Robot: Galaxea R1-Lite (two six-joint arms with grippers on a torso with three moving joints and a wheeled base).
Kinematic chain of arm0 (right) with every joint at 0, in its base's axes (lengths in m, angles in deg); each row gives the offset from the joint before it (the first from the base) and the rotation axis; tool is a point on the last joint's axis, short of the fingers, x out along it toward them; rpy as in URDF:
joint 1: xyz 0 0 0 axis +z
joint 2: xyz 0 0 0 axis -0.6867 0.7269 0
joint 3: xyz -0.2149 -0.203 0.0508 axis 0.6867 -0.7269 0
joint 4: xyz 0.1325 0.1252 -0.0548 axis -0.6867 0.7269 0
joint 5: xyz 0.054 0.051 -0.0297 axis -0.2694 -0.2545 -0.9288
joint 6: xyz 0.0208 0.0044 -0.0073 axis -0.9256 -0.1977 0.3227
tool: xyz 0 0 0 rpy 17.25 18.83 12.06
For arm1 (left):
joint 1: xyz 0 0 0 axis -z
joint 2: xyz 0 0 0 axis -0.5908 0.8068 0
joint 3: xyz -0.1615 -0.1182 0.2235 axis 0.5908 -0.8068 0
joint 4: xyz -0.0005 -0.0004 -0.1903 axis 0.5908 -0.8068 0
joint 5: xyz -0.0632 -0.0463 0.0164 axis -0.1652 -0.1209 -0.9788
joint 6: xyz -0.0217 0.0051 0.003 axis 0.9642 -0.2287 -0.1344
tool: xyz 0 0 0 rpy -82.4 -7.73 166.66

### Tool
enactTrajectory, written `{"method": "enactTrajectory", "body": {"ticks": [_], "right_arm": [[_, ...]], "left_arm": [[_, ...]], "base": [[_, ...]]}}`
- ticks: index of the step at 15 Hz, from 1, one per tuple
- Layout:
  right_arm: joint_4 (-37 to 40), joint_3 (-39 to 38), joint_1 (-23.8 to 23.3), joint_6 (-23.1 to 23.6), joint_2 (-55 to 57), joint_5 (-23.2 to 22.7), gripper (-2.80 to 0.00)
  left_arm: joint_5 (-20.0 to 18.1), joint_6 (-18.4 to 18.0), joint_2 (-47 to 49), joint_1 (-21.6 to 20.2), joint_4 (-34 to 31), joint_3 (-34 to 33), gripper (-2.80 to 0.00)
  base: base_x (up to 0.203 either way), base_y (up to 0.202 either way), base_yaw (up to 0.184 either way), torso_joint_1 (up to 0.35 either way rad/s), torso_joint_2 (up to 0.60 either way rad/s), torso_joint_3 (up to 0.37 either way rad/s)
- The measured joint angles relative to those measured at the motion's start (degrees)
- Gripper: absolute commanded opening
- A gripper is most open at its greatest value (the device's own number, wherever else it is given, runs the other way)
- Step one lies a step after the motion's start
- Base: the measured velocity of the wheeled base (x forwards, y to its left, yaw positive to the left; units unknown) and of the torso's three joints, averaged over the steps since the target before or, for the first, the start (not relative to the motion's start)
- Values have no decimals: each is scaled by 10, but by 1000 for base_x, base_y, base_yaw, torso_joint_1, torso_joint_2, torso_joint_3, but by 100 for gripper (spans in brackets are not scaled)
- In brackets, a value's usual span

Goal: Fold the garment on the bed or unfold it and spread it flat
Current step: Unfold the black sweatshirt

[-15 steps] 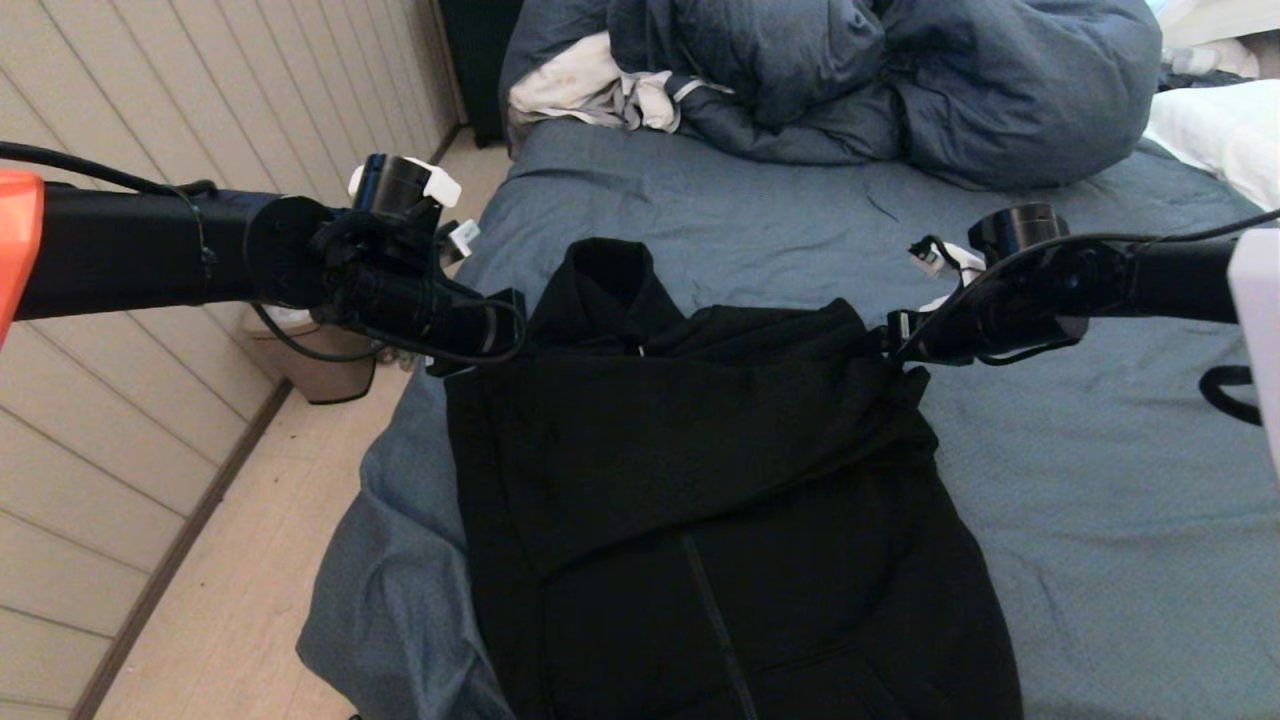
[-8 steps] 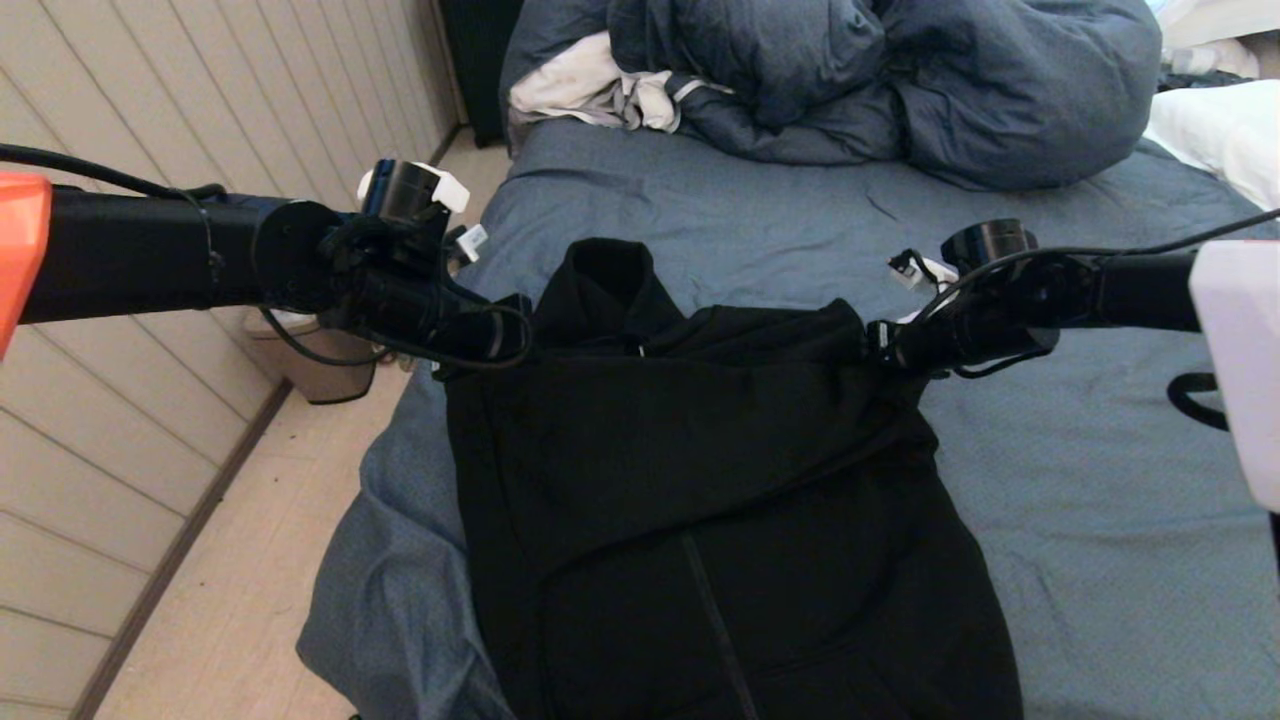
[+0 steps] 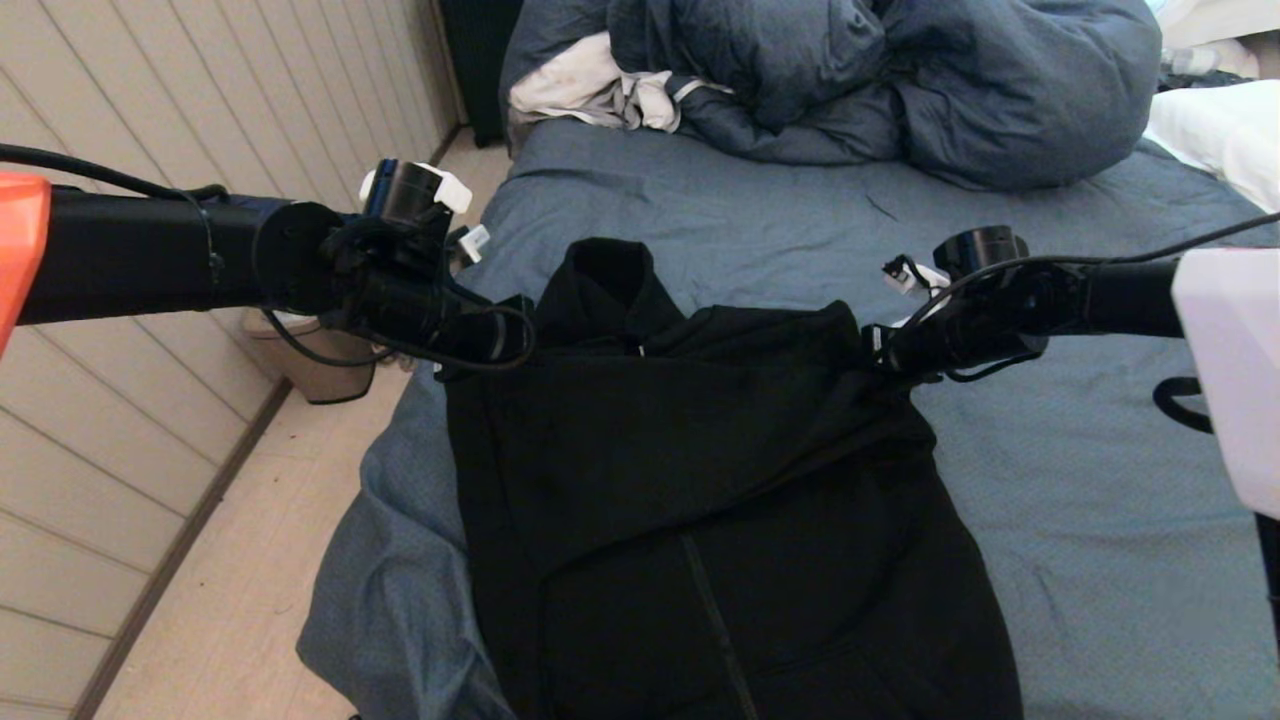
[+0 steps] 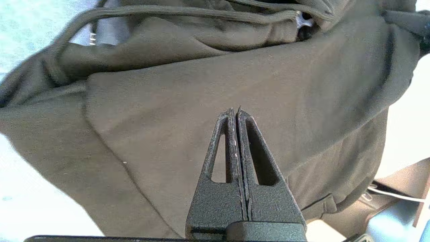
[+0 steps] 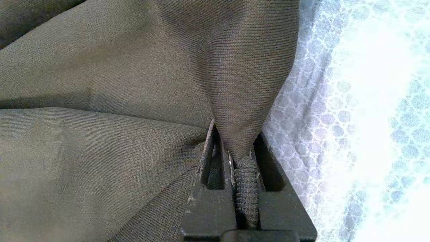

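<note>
Black garment (image 3: 700, 500) lies spread on the bed (image 3: 1100, 480), hood toward the dark blue duvet (image 3: 880, 80). Left gripper (image 3: 515, 335) at the garment's left shoulder, right gripper (image 3: 880, 350) at its right shoulder.

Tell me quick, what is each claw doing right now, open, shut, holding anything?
Left gripper: shut; a hold on the plain black hooded sweatshirt cannot be told.
Right gripper: shut on a pinched fold of the sweatshirt.
</note>
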Motion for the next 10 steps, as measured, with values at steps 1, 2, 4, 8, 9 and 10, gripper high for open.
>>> {"method": "enactTrajectory", "body": {"ticks": [1, 2, 4, 8, 9, 10], "right_arm": [[-8, 0, -1, -2, 0, 0, -280], [-11, 0, -4, -4, -4, 1, -280], [-11, 0, -18, -8, -19, 1, -280], [-8, -1, -60, -9, -44, 1, -280], [-8, -3, -68, -9, -46, 1, -280], [-8, -4, -75, -8, -48, 1, -280]], "left_arm": [[0, 0, 0, 0, 0, -1, -280], [0, 0, 0, 0, 1, -1, -280], [1, 1, 0, 0, 1, -1, -280], [2, 13, -2, 0, 5, 1, -280], [3, 13, -2, 0, 5, 2, -280], [2, 13, -3, 0, 5, 3, -280]], "base": [[0, 0, 0, 0, 0, 0], [0, 0, 0, 0, 0, 0], [0, 0, 0, 0, 0, 0], [0, 0, 0, 0, 0, 0], [0, 0, 0, 0, 0, 0], [0, 0, 0, 0, 0, 0]]}}
